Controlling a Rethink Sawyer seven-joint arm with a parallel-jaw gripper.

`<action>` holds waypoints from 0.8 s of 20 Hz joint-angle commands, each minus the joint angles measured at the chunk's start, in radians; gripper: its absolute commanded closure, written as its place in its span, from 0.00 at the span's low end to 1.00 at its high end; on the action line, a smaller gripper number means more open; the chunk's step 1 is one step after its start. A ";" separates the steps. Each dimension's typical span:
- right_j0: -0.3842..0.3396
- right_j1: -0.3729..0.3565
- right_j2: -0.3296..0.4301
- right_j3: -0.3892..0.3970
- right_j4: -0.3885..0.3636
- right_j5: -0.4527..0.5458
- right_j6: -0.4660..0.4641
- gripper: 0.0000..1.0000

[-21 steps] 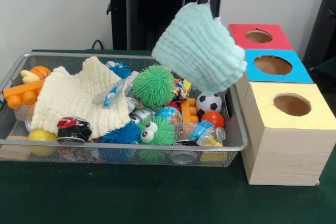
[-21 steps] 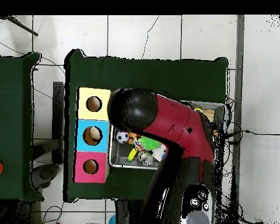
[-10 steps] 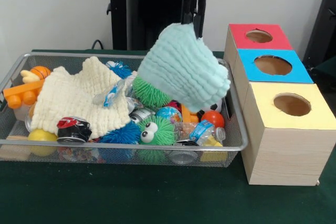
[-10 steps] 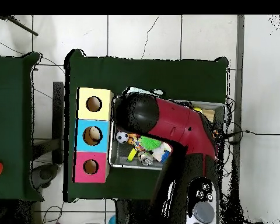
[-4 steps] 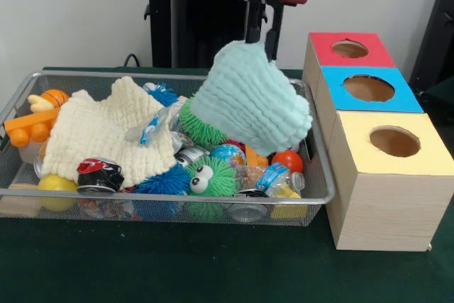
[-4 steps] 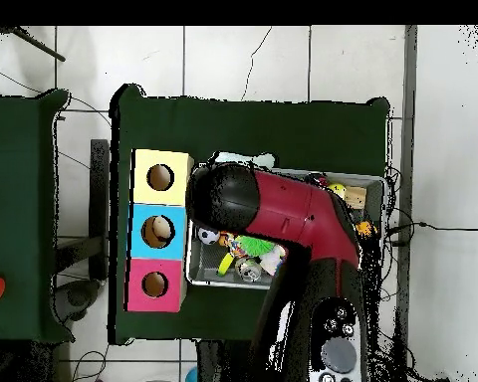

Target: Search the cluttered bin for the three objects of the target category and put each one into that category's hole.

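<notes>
1. A mint-green cloth (image 5: 250,97) is pinched at its top corner by the gripper (image 5: 260,39); the jaws are closed narrowly on a small fold, and the rest of the cloth hangs free.
2. The cloth is held above the right part of the wire bin's front rim, partly out past it, clear of the counter (image 5: 177,264), with its lower edge in front of the green spiky ball (image 5: 195,124) and the small balls near the bin's right wall.
3. Three boxes stand just right of the bin: the red box (image 5: 349,50) farthest back, the blue box (image 5: 369,89) in the middle, the yellow box (image 5: 392,175) nearest. Which hole belongs to cloths cannot be told.
4. A second, cream cloth (image 5: 106,133) lies spread over the bin's left side, so the task is judged to be in an early stage.
5. In the overhead view the bin is largely hidden by the red arm (image 6: 283,214), so only part of the cloth can be checked there.
6. Risk: the grip is taken on a thin corner only, so the cloth could slip out during travel.
7. Risk: the loose hem could drag toys out of the bin or catch on its rim.
8. Risk: the spread cloth looks wider than a hole, so it could drape over a box top instead of dropping through.
</notes>
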 commanded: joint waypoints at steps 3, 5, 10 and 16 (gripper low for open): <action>-0.046 0.007 0.131 0.108 -0.051 -0.045 -0.029 0.00; -0.047 0.011 0.136 0.106 -0.057 -0.045 -0.025 0.00; -0.060 0.013 0.157 0.105 -0.062 -0.036 -0.030 0.00; -0.174 -0.014 0.247 0.176 -0.062 -0.067 -0.137 0.00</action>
